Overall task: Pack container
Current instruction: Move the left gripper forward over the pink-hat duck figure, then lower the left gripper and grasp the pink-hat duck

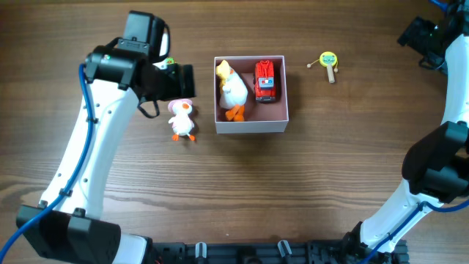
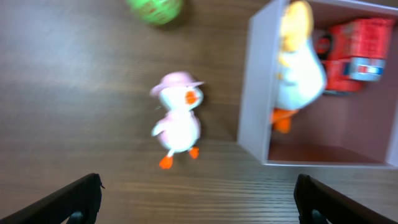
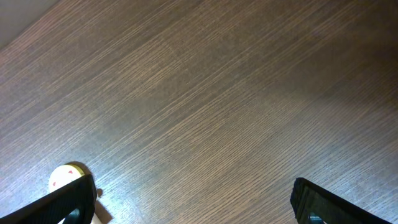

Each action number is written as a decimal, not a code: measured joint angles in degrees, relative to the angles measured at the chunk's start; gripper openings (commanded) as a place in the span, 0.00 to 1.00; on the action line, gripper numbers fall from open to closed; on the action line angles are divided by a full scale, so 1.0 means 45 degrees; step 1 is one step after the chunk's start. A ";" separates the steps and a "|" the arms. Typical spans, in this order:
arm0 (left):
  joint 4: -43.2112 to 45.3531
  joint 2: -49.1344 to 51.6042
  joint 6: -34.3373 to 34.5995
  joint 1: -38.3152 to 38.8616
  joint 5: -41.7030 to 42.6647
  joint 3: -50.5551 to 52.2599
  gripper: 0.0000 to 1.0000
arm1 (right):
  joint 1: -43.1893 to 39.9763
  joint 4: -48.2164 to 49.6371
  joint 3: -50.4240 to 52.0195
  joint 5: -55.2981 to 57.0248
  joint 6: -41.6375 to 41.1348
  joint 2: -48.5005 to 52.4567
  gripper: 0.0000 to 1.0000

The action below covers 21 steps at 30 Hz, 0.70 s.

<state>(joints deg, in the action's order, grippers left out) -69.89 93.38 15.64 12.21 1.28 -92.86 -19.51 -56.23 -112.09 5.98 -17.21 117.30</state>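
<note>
White walls, dusty-pink floor: the container (image 1: 251, 126) sits mid-table, top open, squared to the table edge. It looks like thin card or light plastic, so probably light, stiff enough at the rim, and likely to skate on the smooth wood if nudged. It is too wide to span, so the best hold is a pinch over one wall. The near wall looks easiest, with bare floor behind it. The left wall has the big white duck (image 1: 233, 89) lying close inside, and a red toy car (image 1: 266, 79) lies beside the duck.

The small pink-hatted duck (image 2: 178, 118) stands just outside the left wall, apart from it. It looks soft and light, and a body pinch should do.

Left gripper (image 2: 199, 193) hovers above that duck, jaws wide apart, nothing held. Right gripper (image 3: 193, 199) is also spread wide and empty, far off at the table's right rear.

Dark wood-grain table (image 1: 293, 183), matte, uncluttered — a green ball (image 2: 155, 7) left of the container, a yellow rattle (image 1: 328, 61) to its right.
</note>
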 measured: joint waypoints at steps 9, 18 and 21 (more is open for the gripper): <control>-0.0301 0.1957 0.0928 -0.0126 -0.0306 -0.0005 1.00 | 0.0000 0.0000 0.0000 0.0000 0.0005 0.0000 1.00; -0.0359 0.3983 0.1083 -0.0126 -0.0316 -0.0005 1.00 | 0.0000 0.0000 0.0000 0.0000 0.0000 0.0000 1.00; -0.0219 0.3988 0.1083 -0.0126 -0.0316 -0.0005 1.00 | 0.0000 0.0000 0.0000 0.0000 0.0000 0.0000 1.00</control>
<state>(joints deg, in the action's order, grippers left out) -70.87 111.33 20.51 11.64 -0.14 -92.88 -19.51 -56.23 -112.09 5.98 -17.21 117.30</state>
